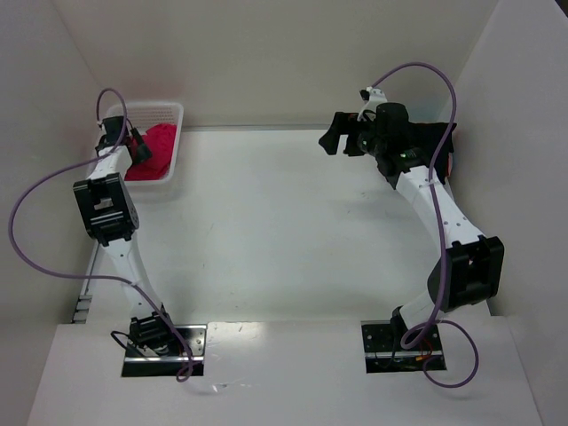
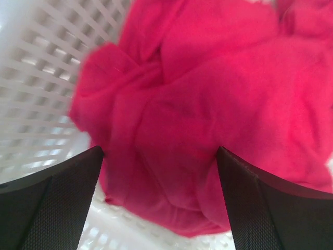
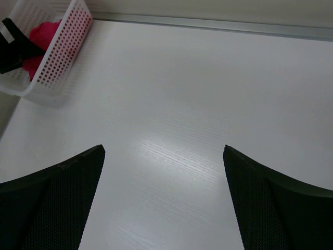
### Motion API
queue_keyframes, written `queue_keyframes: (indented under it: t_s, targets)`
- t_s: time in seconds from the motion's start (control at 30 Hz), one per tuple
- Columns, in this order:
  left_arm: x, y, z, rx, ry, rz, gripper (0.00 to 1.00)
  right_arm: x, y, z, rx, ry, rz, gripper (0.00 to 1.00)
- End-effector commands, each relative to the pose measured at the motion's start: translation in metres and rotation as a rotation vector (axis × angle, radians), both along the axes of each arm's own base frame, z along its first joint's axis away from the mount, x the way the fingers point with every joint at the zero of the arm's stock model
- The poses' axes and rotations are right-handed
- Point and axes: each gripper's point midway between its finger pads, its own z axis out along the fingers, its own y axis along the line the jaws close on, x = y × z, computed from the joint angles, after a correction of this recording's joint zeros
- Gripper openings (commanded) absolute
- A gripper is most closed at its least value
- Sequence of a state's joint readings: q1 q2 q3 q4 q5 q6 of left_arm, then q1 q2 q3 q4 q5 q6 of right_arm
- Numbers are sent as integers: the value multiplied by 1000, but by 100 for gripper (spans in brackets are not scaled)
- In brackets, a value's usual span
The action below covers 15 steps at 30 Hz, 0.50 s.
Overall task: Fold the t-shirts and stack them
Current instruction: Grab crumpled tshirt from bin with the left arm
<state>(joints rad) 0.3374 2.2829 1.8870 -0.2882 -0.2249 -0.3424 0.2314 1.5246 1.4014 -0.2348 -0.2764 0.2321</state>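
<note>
- White walls (image 1: 266,53) close in a white surface (image 1: 284,231) on three sides, and both arms are bolted at its near edge.
- At the far left corner of the surface sits a white basket (image 1: 177,142) with latticed sides.
- One t-shirt (image 1: 158,146), bright pink-red, lies crumpled inside the basket and fills most of it. It is bunched in loose folds, not laid flat.
- The left arm reaches along the left edge to that corner, and the left gripper (image 2: 158,151) hangs over the t-shirt inside the basket.
- Its fingers (image 2: 62,198) are spread wide, with the near part of the cloth between them. I cannot tell whether they touch the fabric.
- The right arm rises along the right edge, and the right gripper (image 3: 164,148) is held above the far right part of the surface, pointing toward the left.
- Its fingers are wide apart too and hold nothing. Only bare surface shows between them, with the basket well apart from them at the far left corner.
- A purple cable (image 1: 35,231) loops off each arm.
</note>
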Motion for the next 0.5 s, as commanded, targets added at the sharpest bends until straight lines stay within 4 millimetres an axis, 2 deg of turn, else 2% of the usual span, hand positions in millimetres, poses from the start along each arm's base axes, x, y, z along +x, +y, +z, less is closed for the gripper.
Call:
queue_keyframes:
  t_s: [0.0,0.07,0.17,0.2,0.23,0.3,0.33,0.37,0.4,0.43,0.47]
  targets:
    - [12,-1,-14,26,9,-2,96,-1,2,22,-5,-55,15,100]
    - [13,0,-17,24,8,13,91,1,2,22,-6,-49,15,100]
    - [15,1,-17,28,-4,13,73,4,5,20,4,-37,21,100]
    - [16,-1,-18,21,-6,5,60,4,5,20,4,-37,21,100]
    - [16,-1,-18,21,-6,5,42,4,6,20,12,-33,18,100]
    - [17,0,-2,29,-31,6,25,4,6,20,12,-33,18,100]
    - [15,0,12,35,-53,22,17,4,6,20,12,-33,18,100]
    - [15,0,20,40,-69,22,6,4,7,22,24,-36,24,100]
    - [15,0,33,40,-94,28,6,2,7,27,27,-47,24,100]
    - [14,-2,60,48,-138,21,0,2,7,24,27,-45,24,100]
    - [13,-4,73,51,-166,14,0,1,7,27,30,-60,24,100]
